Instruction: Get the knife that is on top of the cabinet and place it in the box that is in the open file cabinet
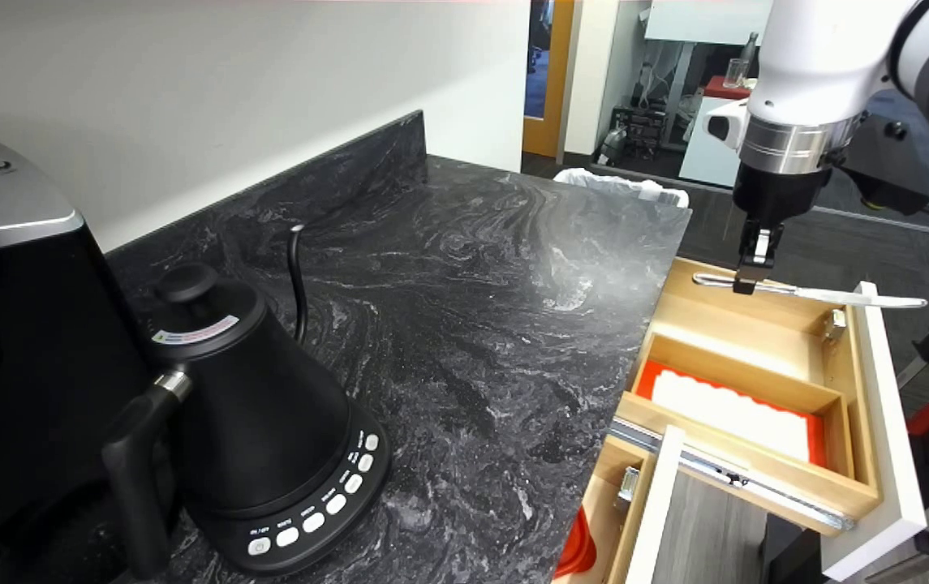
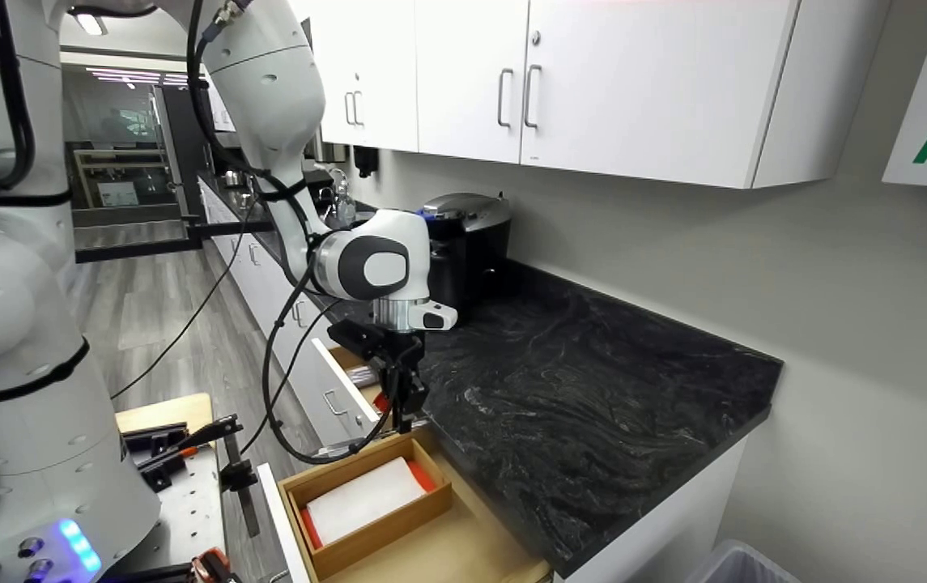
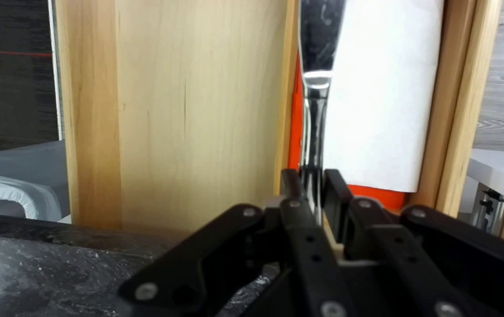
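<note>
Claw (image 3: 313, 181) holds knife (image 3: 316, 103) crosswise, blade pointing away from cabinet (image 1: 464, 316).

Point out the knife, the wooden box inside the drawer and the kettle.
Knife (image 3: 315, 111), in the wrist view: on its handle.
Box (image 2: 389, 532), in an exterior view: on its side wall.
Kettle (image 1: 260, 410), in an exterior view: on its body.

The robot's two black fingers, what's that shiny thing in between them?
A silver table knife. Its handle is pinched between the black fingers, and the blade sticks out past them. You can see that in the wrist view.
</note>
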Robot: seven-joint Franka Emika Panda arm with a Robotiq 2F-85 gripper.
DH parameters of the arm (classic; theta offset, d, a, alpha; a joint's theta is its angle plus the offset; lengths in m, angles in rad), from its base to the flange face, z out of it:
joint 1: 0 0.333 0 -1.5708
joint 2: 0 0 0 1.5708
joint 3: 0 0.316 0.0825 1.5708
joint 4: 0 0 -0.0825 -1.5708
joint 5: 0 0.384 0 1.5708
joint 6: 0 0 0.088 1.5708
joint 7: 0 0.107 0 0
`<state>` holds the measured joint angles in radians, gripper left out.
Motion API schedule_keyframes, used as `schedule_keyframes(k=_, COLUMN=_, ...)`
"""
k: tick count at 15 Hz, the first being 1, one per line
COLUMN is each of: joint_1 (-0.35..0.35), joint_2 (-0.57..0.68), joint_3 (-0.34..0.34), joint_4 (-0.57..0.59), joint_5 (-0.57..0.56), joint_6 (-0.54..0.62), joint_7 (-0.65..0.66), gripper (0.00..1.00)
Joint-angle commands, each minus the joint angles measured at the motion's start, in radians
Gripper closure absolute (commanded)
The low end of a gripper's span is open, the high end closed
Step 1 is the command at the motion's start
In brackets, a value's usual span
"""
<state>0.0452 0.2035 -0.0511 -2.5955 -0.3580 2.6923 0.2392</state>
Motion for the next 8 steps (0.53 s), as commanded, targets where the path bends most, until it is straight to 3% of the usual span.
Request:
schedule_keyframes(k=1, joint_1=0.019, joint_2=0.037, joint_3=0.0, joint_4=0.025, joint_5=0.024, joint_6=0.029, joint_7=-0.006, gripper=0.94)
schedule_keyframes(k=3, joint_1=0.025, joint_2=0.051, joint_3=-0.002, joint_4=0.037, joint_5=0.021, joint_6=0.03, joint_7=-0.008, gripper=0.94)
schedule_keyframes(k=4, joint_1=0.03, joint_2=0.058, joint_3=-0.005, joint_4=0.045, joint_5=0.018, joint_6=0.024, joint_7=-0.003, gripper=0.83)
schedule_keyframes(k=5, joint_1=0.029, joint_2=0.065, joint_3=-0.002, joint_4=0.05, joint_5=0.026, joint_6=0.022, joint_7=-0.011, gripper=0.58)
schedule_keyframes(k=6, joint_1=0.03, joint_2=0.07, joint_3=-0.003, joint_4=0.054, joint_5=0.029, joint_6=0.022, joint_7=-0.012, gripper=0.57)
schedule_keyframes(k=8, joint_1=0.031, joint_2=0.08, joint_3=-0.003, joint_4=0.064, joint_5=0.038, joint_6=0.018, joint_7=-0.016, gripper=0.46)
